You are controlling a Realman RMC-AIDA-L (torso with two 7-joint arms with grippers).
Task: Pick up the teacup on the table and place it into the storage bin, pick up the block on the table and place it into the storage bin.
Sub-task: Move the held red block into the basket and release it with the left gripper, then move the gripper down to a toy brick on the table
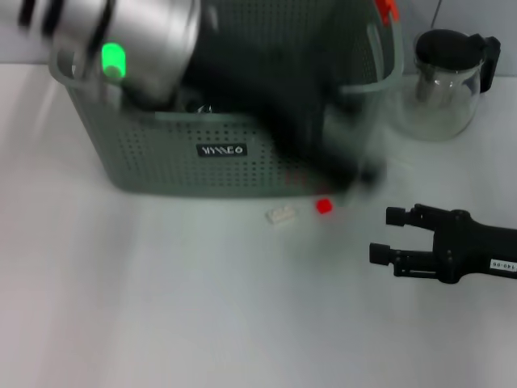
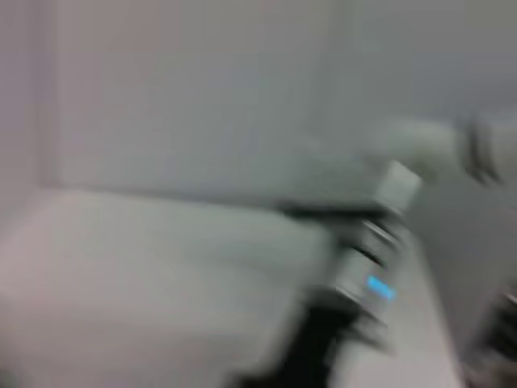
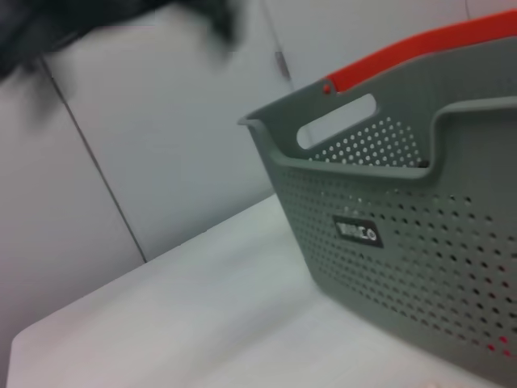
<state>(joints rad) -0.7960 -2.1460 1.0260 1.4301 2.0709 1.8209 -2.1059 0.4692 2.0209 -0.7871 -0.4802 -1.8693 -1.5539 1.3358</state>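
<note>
The storage bin stands at the back of the table, grey-green and perforated, with a black label; it also fills the right wrist view as the bin. A small red block and a pale block lie on the table just in front of it. My left arm sweeps across the bin as a dark blur, and its left gripper is near the bin's front right corner, above the red block. My right gripper hovers open above the table, to the right of the blocks. The teacup is hidden.
A glass teapot with a black lid stands to the right of the bin. The bin has orange-red handle clips. Bare white table stretches in front of the bin. The left wrist view is a smear.
</note>
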